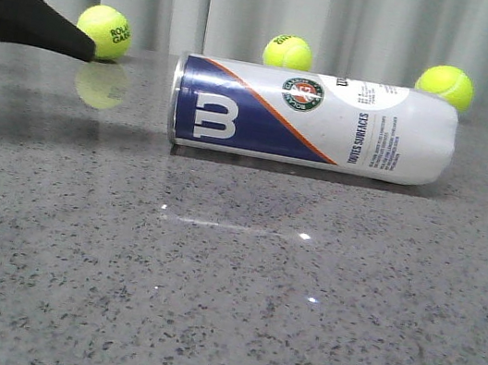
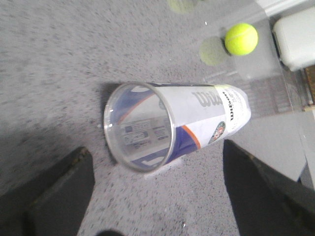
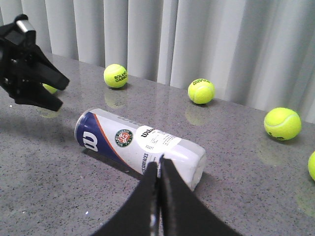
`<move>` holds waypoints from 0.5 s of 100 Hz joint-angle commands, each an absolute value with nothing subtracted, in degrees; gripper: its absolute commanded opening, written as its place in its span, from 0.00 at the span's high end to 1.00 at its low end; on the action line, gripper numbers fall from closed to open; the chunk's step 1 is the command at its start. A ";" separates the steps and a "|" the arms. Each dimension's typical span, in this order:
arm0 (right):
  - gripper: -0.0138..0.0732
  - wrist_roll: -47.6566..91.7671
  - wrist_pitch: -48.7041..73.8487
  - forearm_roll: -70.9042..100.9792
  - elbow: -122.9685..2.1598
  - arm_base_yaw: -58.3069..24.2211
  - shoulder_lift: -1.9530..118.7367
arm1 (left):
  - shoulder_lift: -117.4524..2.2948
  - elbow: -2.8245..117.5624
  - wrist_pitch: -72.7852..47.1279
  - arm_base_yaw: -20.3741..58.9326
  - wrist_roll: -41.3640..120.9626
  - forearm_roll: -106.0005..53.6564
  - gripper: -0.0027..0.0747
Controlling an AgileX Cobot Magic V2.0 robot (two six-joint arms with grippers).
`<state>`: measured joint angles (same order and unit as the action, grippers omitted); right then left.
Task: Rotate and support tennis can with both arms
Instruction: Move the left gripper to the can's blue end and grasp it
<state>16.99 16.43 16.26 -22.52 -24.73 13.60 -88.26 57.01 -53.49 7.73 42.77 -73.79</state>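
tennis can (image 1: 313, 120): lying on its side on bench (image 1: 223, 310), rim end toward my left pincer (image 1: 113, 11)
left pincer: spread, holding nothing
right pincer (image 3: 158, 169): pressed together, can just beyond its tips

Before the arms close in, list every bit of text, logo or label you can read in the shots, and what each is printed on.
"W" logo: navy panel of the tennis can.
"TOUTES SURFACES": white part of the tennis can.
Round green-red emblem on the tennis can: lettering too small to read.
Small print blocks on the tennis can: too small to read.
"ROLAND GARROS": tennis ball at back left.
Dark print on a second ball: blurred, unreadable.
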 commanded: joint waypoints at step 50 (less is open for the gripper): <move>0.91 17.14 11.88 16.85 -23.90 -24.54 14.15 | -102.54 67.51 -67.38 16.38 50.03 -91.90 0.89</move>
